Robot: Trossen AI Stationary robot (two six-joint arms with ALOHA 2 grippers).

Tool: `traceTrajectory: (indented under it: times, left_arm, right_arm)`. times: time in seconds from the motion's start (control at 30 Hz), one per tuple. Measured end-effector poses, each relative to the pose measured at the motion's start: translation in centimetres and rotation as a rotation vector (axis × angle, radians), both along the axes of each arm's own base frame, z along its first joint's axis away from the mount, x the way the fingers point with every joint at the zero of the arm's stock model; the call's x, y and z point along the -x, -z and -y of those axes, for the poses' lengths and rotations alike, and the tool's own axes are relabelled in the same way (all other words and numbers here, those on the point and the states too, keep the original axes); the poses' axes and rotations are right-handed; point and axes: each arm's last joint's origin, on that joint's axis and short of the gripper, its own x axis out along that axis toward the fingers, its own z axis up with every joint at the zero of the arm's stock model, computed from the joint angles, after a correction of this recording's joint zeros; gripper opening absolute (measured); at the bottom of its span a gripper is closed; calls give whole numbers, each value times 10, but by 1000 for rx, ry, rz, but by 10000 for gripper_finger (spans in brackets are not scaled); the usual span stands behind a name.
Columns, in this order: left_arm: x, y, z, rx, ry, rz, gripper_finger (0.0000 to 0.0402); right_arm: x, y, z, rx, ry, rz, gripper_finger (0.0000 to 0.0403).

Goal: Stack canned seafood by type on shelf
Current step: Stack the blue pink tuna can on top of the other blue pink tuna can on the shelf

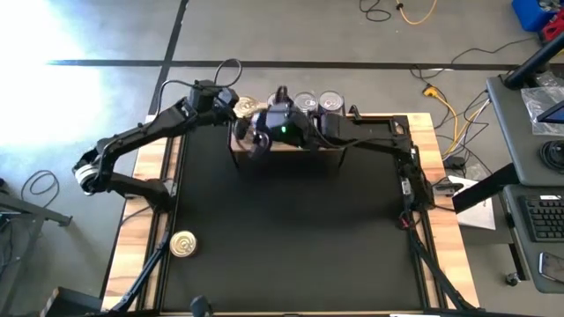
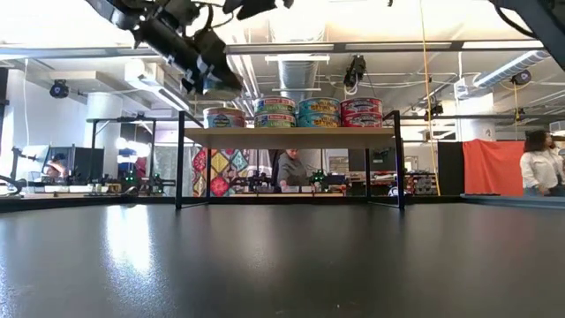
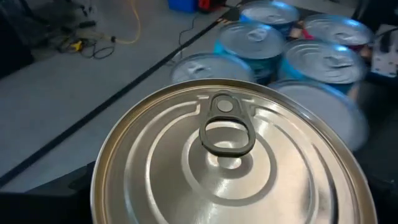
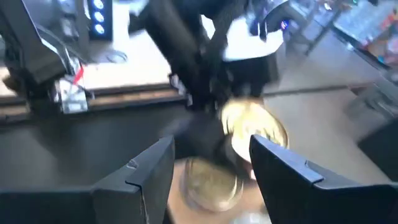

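Note:
A gold-lidded tin (image 3: 230, 155) with a pull tab fills the left wrist view, and my left gripper (image 1: 236, 107) carries it above the shelf's left end. The light-wood shelf (image 2: 291, 132) bears a row of stacked tins (image 2: 319, 112) with red, green and blue labels. In the high view their silver lids (image 1: 331, 101) show at its far edge. One more gold tin (image 4: 211, 180) sits on the shelf below my right gripper (image 4: 211, 171), which hovers open over the shelf's left part with nothing between its fingers. Another gold tin (image 1: 182, 244) stands on the table at the near left. My left gripper has the gold tin (image 4: 252, 127) in its hold, coming at it from the table's left. The tin's own lid (image 3: 224, 124) hides the fingers in the wrist view, so the place of contact does not show. The tin is lifted clear, lid up and roughly level.
The black table top (image 1: 291, 229) lies bare in front of the shelf, apart from the lone gold tin. Both arms crowd the shelf's left end. Beyond the table are cables on the floor, a desk with a keyboard (image 1: 542, 211) at the right, and people (image 2: 536, 168) in the room.

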Motion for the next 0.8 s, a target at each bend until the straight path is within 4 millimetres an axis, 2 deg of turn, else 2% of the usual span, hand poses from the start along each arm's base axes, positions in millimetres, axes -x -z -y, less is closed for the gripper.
traceTrajectory:
  times: [0.17, 0.23, 0.33, 0.4, 0.57, 0.67, 0.8]
  left_arm:
    - [-1, 4, -15, -14, -26, 32, 369]
    - [-3, 8, -20, -10, -32, 34, 368]
    - [-6, 15, -28, 2, -42, 22, 371]
    - [-8, 17, -31, 16, -47, 12, 372]
    - [-10, 14, -38, 17, -61, 23, 372]
    - [-8, 10, -46, 9, -84, 37, 372]
    - [-9, 13, -56, 22, -107, 25, 372]
  right_arm:
    - [-5, 10, 48, -14, 47, 17, 201]
    - [-6, 9, 70, -29, 66, 92, 201]
    - [-7, 6, 100, -60, -2, 203, 201]
    - [-8, 12, 115, -85, -4, 219, 201]
    - [-9, 35, 143, -125, 31, 164, 201]
    - [-10, 42, 155, -158, 59, 192, 201]
    - [-14, 57, 167, -196, 71, 178, 201]
